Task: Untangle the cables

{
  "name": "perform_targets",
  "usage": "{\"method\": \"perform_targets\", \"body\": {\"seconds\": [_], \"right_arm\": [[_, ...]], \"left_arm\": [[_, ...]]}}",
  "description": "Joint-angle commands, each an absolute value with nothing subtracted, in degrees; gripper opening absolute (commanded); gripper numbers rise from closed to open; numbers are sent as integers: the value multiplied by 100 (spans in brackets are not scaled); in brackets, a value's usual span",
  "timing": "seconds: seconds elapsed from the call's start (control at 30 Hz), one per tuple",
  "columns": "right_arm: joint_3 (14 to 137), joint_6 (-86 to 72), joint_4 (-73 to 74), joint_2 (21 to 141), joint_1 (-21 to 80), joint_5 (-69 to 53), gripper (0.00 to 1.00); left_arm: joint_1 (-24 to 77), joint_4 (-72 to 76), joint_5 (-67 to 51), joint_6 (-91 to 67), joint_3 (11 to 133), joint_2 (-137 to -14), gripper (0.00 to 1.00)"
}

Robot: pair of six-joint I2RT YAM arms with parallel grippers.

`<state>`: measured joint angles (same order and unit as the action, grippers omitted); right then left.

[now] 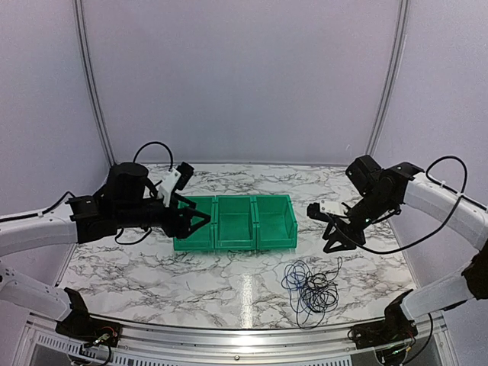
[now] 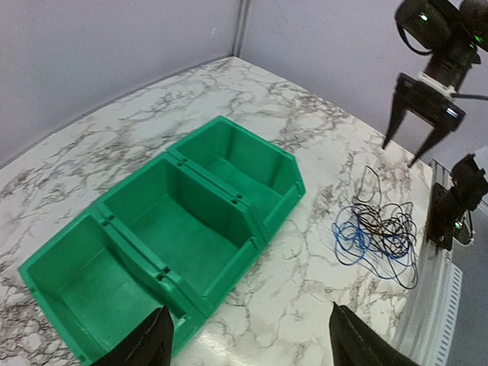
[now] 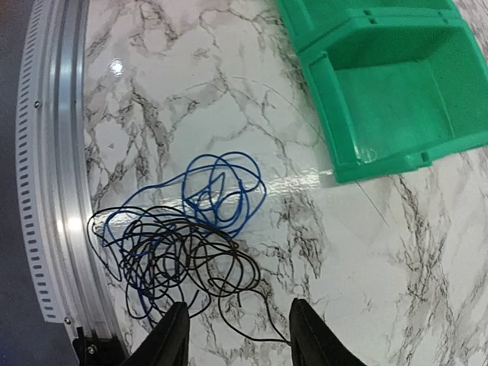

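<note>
The cables point(image 1: 311, 286) lie in one loose tangle on the marble table near its front edge, right of centre. They are thin black cords with one blue cord point(image 3: 225, 191) looped through them and spreading toward the bins. The tangle also shows in the left wrist view point(image 2: 379, 232) and the right wrist view point(image 3: 179, 252). My right gripper point(image 1: 333, 245) is open and empty, hovering above the table just beyond the tangle; in its wrist view point(image 3: 239, 305) a black strand runs between the fingers. My left gripper point(image 1: 200, 221) is open and empty at the left end of the green bins point(image 2: 250, 311).
Three joined green bins point(image 1: 255, 203) stand in a row at the table's middle, seemingly empty, and also show in the left wrist view point(image 2: 252, 242) and the right wrist view point(image 3: 335, 130). A metal rail point(image 1: 244, 335) runs along the front edge, close to the tangle. White walls enclose the back and sides.
</note>
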<state>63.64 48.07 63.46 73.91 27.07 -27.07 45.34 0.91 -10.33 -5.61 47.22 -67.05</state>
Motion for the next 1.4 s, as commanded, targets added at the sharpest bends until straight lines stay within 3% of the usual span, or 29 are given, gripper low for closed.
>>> {"method": "perform_targets", "body": {"seconds": [0.0, 0.27, 0.57, 0.73, 0.9, 1.03, 1.37], "right_arm": [[5820, 4701, 5634, 7341, 2434, -2104, 43], [5391, 4244, 4781, 8228, 2725, -2390, 47], [5566, 3839, 4251, 8851, 2996, -2711, 46], [5573, 3750, 4104, 9197, 2997, -2771, 34], [5591, 3630, 4011, 9161, 2995, -3019, 13], [5720, 3563, 4090, 8941, 3018, -3159, 1], [6351, 3767, 4679, 8280, 3514, -3695, 0]], "left_arm": [[5394, 140, -656, -704, 5011, -7271, 73], [6007, 1292, -92, -1749, 4973, -8504, 73], [6427, 1916, 473, -2186, 4938, -9091, 76], [6477, 2140, 571, -2325, 4849, -9128, 76], [6484, 2192, 591, -2317, 4819, -9198, 76], [6486, 2243, 484, -2269, 4878, -9361, 76], [6571, 2852, -52, -1972, 5217, -9728, 76]]}}
